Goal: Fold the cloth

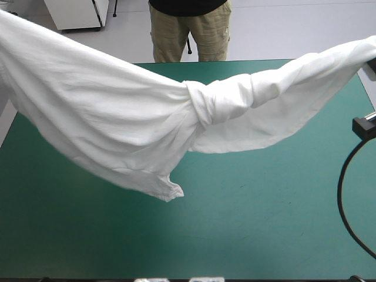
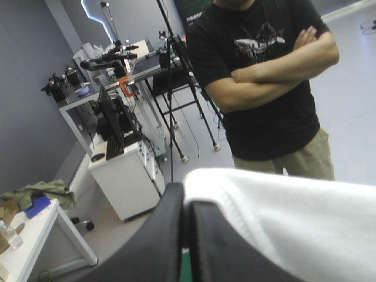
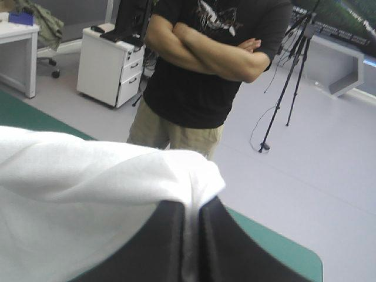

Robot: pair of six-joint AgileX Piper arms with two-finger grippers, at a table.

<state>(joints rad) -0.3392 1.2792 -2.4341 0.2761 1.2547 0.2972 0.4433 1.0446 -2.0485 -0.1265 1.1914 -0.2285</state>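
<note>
The white T-shirt (image 1: 117, 117) hangs aloft as a soft, wrinkled band, twisted into a rope-like knot at its middle. The left gripper (image 2: 187, 202) pinches one end, all but closed on the fabric; the right gripper (image 3: 192, 205) clamps the other end likewise. Below both lies the smooth teal-green table cover (image 1: 264, 229).

There is one T-shirt (image 1: 117, 117), white, held above one table (image 1: 264, 223) with a teal-green cover. Two grippers hold it, the left gripper (image 2: 185, 194) and the right gripper (image 3: 191, 205). Each has two black fingers (image 2: 164, 235), four in all, pinched on the cloth.
</note>
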